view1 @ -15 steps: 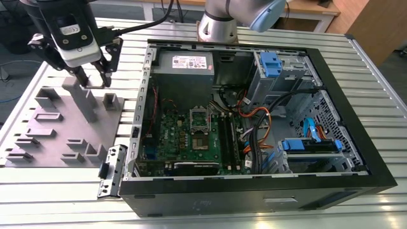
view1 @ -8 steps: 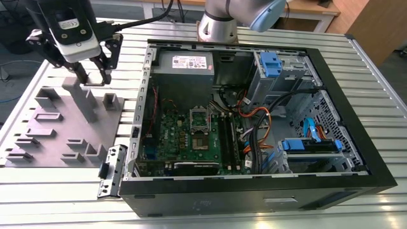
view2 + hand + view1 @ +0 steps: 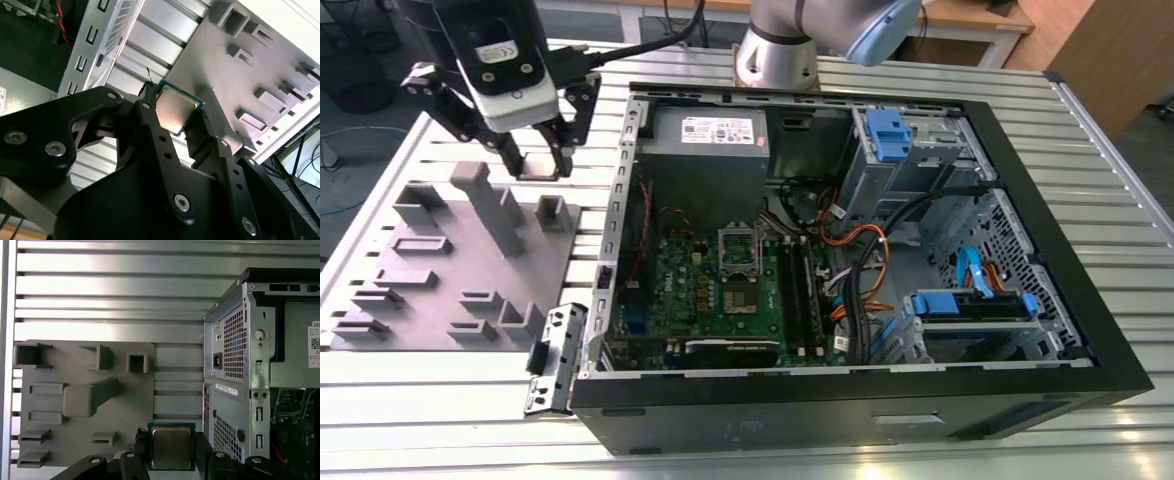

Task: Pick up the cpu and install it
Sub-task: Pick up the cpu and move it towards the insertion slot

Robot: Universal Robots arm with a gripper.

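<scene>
1. A slatted metal table (image 3: 440, 410) carries everything, and a wooden desk stands at the far edge.
2. An open computer case (image 3: 854, 405) lies on its side on the exterior view's right. It holds a green board (image 3: 700, 295) with a metal socket (image 3: 740, 250) near the board's middle.
3. A grey tray (image 3: 434, 255) with upright blocks lies on the exterior view's left, just beside the case.
4. The gripper (image 3: 542, 162) hangs over the gap between the tray and the case, about midway along the tray.
5. Its two black fingers (image 3: 150, 130) are drawn in tight on the cpu (image 3: 171, 447), pinching it by opposite edges.
6. In both wrist views the cpu's silvery top faces the cameras, with a green rim showing around it.
7. The cpu sits between the fingertips, above the strip where the tray's edge meets the bare slats beside the case.
8. The cpu is outside the case and well apart from the socket.
</scene>
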